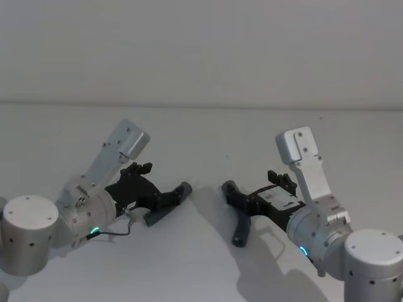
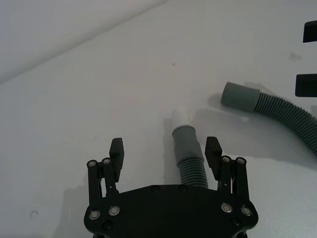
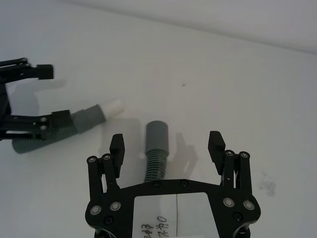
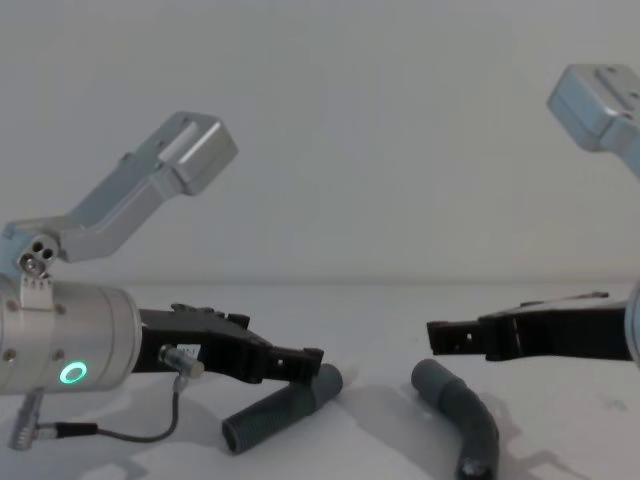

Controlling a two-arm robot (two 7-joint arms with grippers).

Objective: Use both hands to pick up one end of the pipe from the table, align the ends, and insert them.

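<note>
Two robot arms reach in over a plain white surface [image 1: 201, 132], each w/ a black claw set around one piece of grey ribbed pipe.

The left claw [image 2: 165, 146] has its fingers [image 2: 117, 148] apart, straddling the straight piece [image 2: 191, 161]. That piece lies flat on the surface, nearer one finger than the other. Its grey cuff [image 2: 185, 136] and white tube tip [image 2: 180, 116] poke out past the fingertips.

The right claw [image 3: 167, 140] is also apart, w/ the elbow piece [image 3: 154, 167] running under its palm and the wide plain cuff [image 3: 157, 133] btwn the fingers. In the chest view this claw seems to sit slightly above its piece, not down around it. The two ends lie near each other but apart, and not in line.

Step in hand, prob.: the grasp, i.e. both claws placed, neither clamped, nothing lifted. Next move calls for closing on each piece just behind its cuff, the right claw maybe dropping lower first. Then lift, turn the pieces so the white tip faces the wide cuff's mouth on one axis, and push in. Ribbed hose likely flexes, so grip close to the ends.
</note>
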